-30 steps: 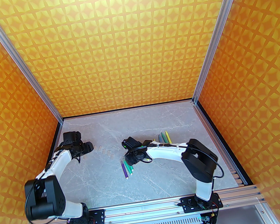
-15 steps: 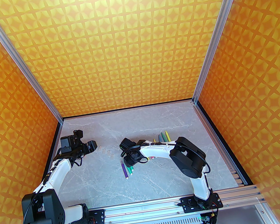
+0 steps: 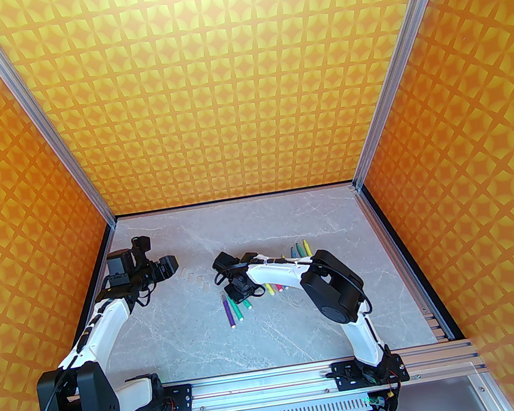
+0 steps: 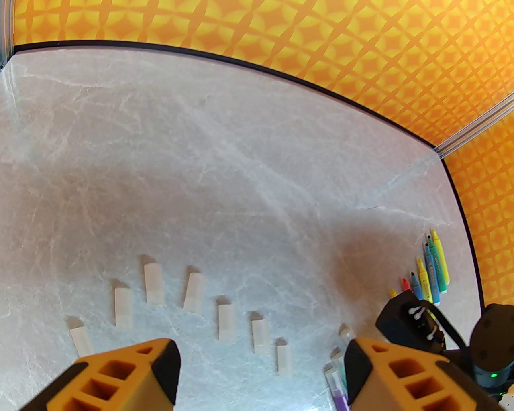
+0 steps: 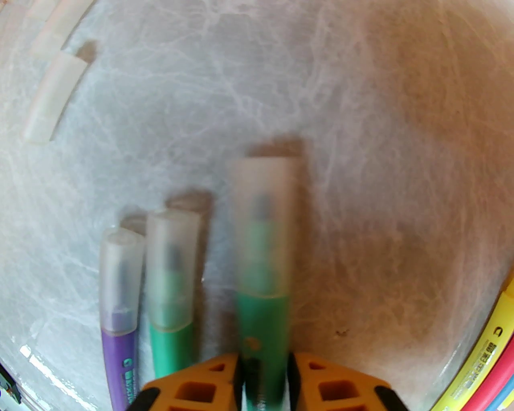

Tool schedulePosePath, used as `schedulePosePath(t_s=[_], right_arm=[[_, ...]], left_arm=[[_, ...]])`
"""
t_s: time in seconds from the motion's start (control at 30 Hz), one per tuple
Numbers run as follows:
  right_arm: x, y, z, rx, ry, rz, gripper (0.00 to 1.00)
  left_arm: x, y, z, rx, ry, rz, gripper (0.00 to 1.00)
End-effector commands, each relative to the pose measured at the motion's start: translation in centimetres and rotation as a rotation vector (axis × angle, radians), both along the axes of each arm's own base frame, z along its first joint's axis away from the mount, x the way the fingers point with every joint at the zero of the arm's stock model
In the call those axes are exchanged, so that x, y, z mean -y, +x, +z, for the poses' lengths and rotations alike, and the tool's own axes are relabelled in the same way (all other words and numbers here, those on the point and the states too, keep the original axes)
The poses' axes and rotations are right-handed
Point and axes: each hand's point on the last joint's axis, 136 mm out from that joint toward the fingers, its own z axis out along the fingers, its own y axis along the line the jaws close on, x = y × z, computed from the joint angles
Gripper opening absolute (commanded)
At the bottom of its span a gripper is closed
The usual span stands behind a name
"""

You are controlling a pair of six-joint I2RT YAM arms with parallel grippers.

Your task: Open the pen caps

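grip first: the right gripper (image 5: pixel 265 373) has its orange fingers (image 5: pixel 192 389) pinched onto the barrel of a green marker (image 5: pixel 263 321), low on the coloured part, and the frosted cap (image 5: pixel 265 224) juts out ahead of them, free to be pulled. that cap looks light, stiff and smooth, likely a snug friction fit, so i judge it wants a squeeze around its middle and a straight pull along the barrel; a pinch near the open rim may slip or flex it. just left lie a second green marker (image 5: pixel 172 345) and a purple marker (image 5: pixel 120 353), both capped. further off, the loose pen caps (image 4: pixel 226 327) lie in a ragged row on the table (image 4: pixel 200 120), with the left gripper (image 4: pixel 261 361) above them, jaws wide apart and holding nothing. farthest right lie the uncapped markers (image 4: pixel 431 273).
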Motion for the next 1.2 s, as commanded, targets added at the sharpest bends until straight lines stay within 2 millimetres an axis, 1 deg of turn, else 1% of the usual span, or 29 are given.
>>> schedulePosePath(t_s=[0.0, 0.07, 0.17, 0.27, 0.37, 0.53, 0.7, 0.83, 1.03, 1.17], right_arm=[[1.7, -0.2, -2.6, -0.017, -0.095, -0.025, 0.16], [1.6, -0.1, -2.2, -0.001, -0.08, -0.03, 0.1], [1.3, 0.2, -0.9, 0.026, -0.045, -0.032, 0.06], [1.1, 0.6, 0.8, 0.067, -0.006, -0.032, 0.03], [0.9, 0.9, 3.1, 0.117, 0.044, -0.03, 0.0], [0.9, 1.3, 6.6, 0.187, 0.142, -0.033, 0.0], [1.1, 1.6, 10.0, 0.254, 0.248, -0.023, 0.0], [1.0, 1.5, 12.5, 0.308, 0.358, 0.01, 0.0], [-0.2, -0.1, 15.7, 0.361, 0.534, 0.116, 0.0], [-0.9, -1.0, 16.5, 0.361, 0.592, 0.173, 0.0]], left_arm=[[0.7, -0.4, 0.6, 0.024, -0.042, -0.022, 0.72], [0.9, -0.5, 0.6, 0.025, -0.055, -0.027, 0.72], [1.4, -0.6, 0.5, 0.021, -0.085, -0.05, 0.72], [2.3, -0.8, 0.7, 0.022, -0.125, -0.087, 0.72], [3.4, -1.1, 0.9, 0.025, -0.15, -0.126, 0.72], [5.0, -1.6, 1.2, 0.027, -0.188, -0.189, 0.72], [6.7, -2.2, 1.9, 0.04, -0.271, -0.256, 0.72], [8.1, -2.6, 2.6, 0.05, -0.34, -0.317, 0.72], [10.6, -3.8, 3.6, 0.045, -0.408, -0.429, 0.72], [12.5, -4.6, 3.7, 0.035, -0.424, -0.497, 0.72]])
